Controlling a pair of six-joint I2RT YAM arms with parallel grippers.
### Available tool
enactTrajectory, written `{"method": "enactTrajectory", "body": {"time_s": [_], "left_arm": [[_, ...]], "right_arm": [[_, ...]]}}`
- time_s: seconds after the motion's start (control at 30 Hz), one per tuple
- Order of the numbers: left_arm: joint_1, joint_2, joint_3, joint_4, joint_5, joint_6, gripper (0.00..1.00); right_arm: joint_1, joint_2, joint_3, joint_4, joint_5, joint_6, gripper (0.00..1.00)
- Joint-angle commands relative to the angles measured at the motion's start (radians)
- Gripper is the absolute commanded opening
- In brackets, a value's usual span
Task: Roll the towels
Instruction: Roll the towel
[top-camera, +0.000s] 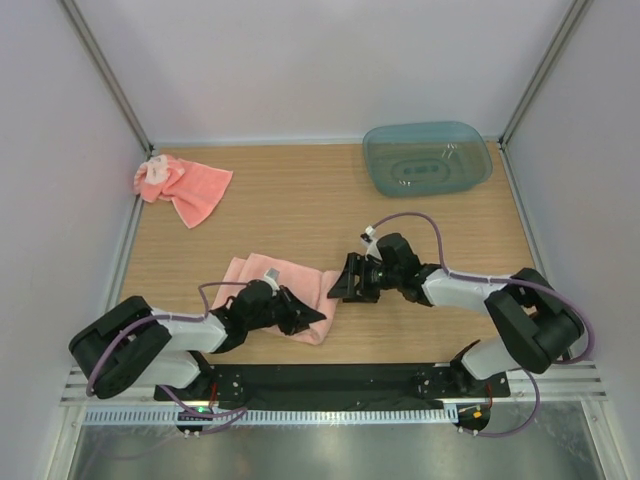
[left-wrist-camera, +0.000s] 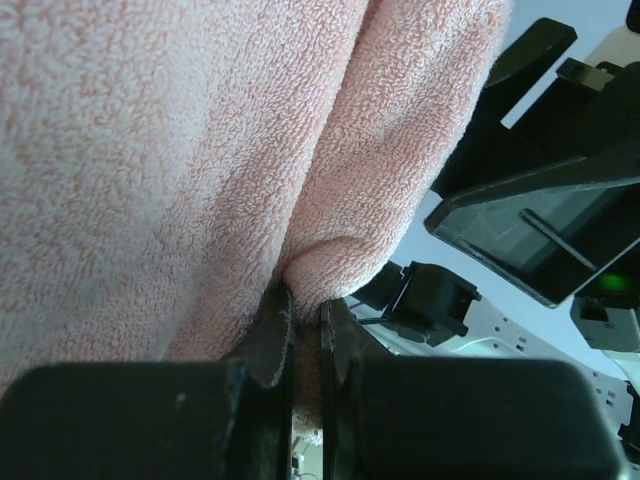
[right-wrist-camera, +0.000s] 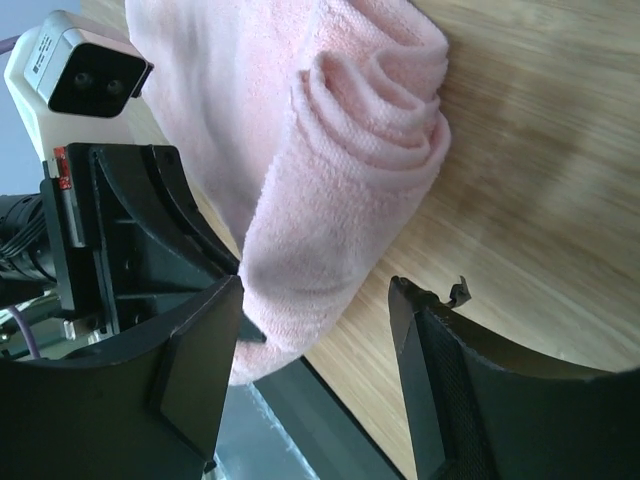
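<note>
Under the left wrist camera I see mostly pink terry, cut off: the left gripper (left-wrist-camera: 305, 315) is pinched tight on the towel (top-camera: 272, 277). The right gripper (right-wrist-camera: 315, 290) stands apart just before the roll's spiral end, which shows only there. Second towel (top-camera: 185, 188) lies crumpled far left.

Rough terry-cloth towel (right-wrist-camera: 335, 190); smooth matt wood-grain table (top-camera: 300, 205)

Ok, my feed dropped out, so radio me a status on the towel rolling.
Left gripper shut on near towel, at its rolled edge. Right gripper open at the roll's end. Second towel crumpled far left, untouched. Nothing in the way.
</note>
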Motion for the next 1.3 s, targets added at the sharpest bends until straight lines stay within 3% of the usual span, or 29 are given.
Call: {"method": "enactTrajectory", "body": {"time_s": [0.0, 0.33, 0.43, 0.53, 0.57, 0.73, 0.77, 0.8, 0.83, 1.0, 1.07, 1.17, 1.27], "left_arm": [[0.012, 0.022, -0.016, 0.059, 0.053, -0.057, 0.00], [0.049, 0.047, -0.074, 0.133, 0.072, -0.096, 0.00], [0.052, 0.052, -0.072, 0.140, 0.079, -0.093, 0.00], [0.053, 0.061, -0.069, 0.136, 0.077, -0.087, 0.02], [0.056, 0.070, -0.069, 0.137, 0.079, -0.087, 0.05], [0.058, 0.104, -0.072, 0.175, 0.091, -0.070, 0.20], [0.058, 0.107, -0.069, 0.171, 0.105, -0.059, 0.32], [0.056, 0.101, -0.044, 0.150, 0.112, -0.026, 0.37], [0.058, 0.095, -0.028, 0.080, 0.122, 0.002, 0.42], [0.055, -0.049, 0.090, -0.269, 0.051, 0.184, 0.50], [0.046, -0.114, 0.151, -0.528, -0.004, 0.258, 0.51], [0.007, -0.221, 0.292, -0.874, -0.191, 0.393, 0.53], [-0.039, -0.266, 0.418, -1.017, -0.352, 0.499, 0.53]], "right_arm": [[0.031, 0.062, -0.006, 0.200, 0.003, 0.041, 0.67], [0.071, 0.166, -0.012, 0.288, 0.059, 0.052, 0.65], [0.087, 0.205, -0.012, 0.318, 0.073, 0.069, 0.59], [0.099, 0.231, -0.015, 0.357, 0.084, 0.087, 0.45], [0.107, 0.234, -0.017, 0.361, 0.092, 0.092, 0.39], [0.107, 0.200, -0.009, 0.322, 0.127, 0.087, 0.31], [0.108, 0.193, 0.006, 0.265, 0.147, 0.078, 0.31], [0.108, 0.179, 0.017, 0.231, 0.156, 0.069, 0.31], [0.108, 0.174, 0.028, 0.198, 0.167, 0.063, 0.30], [0.110, 0.151, 0.113, -0.032, 0.222, 0.018, 0.29], [0.114, 0.144, 0.156, -0.132, 0.247, 0.003, 0.28], [0.123, 0.133, 0.208, -0.252, 0.283, -0.025, 0.28], [0.136, 0.131, 0.268, -0.353, 0.320, -0.045, 0.28]]}}
